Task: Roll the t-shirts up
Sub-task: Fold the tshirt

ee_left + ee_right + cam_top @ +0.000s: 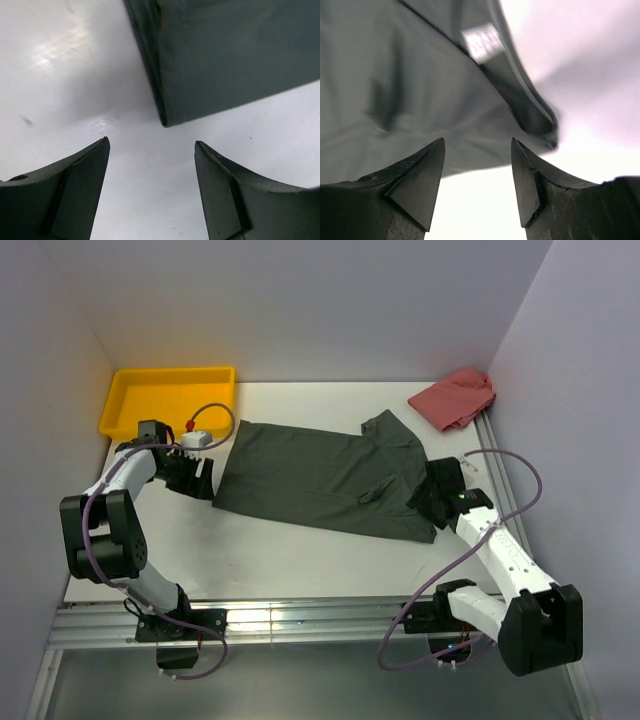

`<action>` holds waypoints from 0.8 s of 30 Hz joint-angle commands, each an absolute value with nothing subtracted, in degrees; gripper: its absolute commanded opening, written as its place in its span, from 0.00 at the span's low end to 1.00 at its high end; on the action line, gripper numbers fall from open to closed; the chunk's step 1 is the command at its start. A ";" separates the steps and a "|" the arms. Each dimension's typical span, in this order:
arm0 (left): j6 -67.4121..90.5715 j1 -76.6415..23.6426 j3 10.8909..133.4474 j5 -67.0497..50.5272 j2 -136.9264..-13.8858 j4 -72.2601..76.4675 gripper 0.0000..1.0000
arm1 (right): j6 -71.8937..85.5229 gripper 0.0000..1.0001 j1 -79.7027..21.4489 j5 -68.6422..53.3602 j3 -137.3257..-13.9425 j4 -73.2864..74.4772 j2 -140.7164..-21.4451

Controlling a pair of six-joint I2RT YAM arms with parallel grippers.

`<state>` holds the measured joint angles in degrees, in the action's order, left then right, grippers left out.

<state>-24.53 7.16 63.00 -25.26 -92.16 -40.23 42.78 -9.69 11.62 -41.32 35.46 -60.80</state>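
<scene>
The dark charcoal-grey t-shirt [320,478] lies folded lengthwise and flat across the middle of the white table, hem to the left, collar to the right. My left gripper [197,478] is open just left of the hem; the left wrist view shows the hem corner [167,117] ahead of the open jaws [152,145], not touching. My right gripper [425,497] is open at the collar end; the right wrist view shows the cloth [410,100], the white neck label [481,42] and the empty gripper [477,145].
A yellow tray [166,396] stands at the back left. A crumpled red cloth [455,397] lies at the back right. Grey walls close in on the left, back and right. A metal rail [300,620] runs along the near edge.
</scene>
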 commanded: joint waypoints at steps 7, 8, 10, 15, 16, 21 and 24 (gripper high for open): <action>-24.88 6.86 60.99 -33.48 -95.62 -39.20 0.75 | 48.25 0.70 -8.18 8.44 -30.68 37.97 -55.10; -24.61 6.86 61.00 -33.66 -96.15 -39.03 0.75 | 48.34 0.70 -7.91 8.18 -30.24 37.10 -55.28; -23.82 6.86 61.08 -34.01 -97.47 -37.89 0.75 | 48.52 0.70 -6.77 7.21 -29.45 35.87 -56.42; -23.12 6.94 61.26 -34.89 -99.75 -37.27 0.73 | 49.48 0.70 -4.22 5.45 -27.60 31.73 -60.02; -22.94 6.94 61.26 -34.81 -99.93 -36.83 0.73 | 49.57 0.70 -3.61 5.28 -27.60 30.86 -61.07; -22.24 6.86 61.70 -35.33 -101.68 -36.74 0.72 | 49.83 0.70 -2.29 5.62 -28.12 29.53 -63.28; -21.80 6.86 62.05 -34.98 -102.48 -36.39 0.70 | 49.75 0.70 -1.50 5.54 -27.86 28.74 -64.33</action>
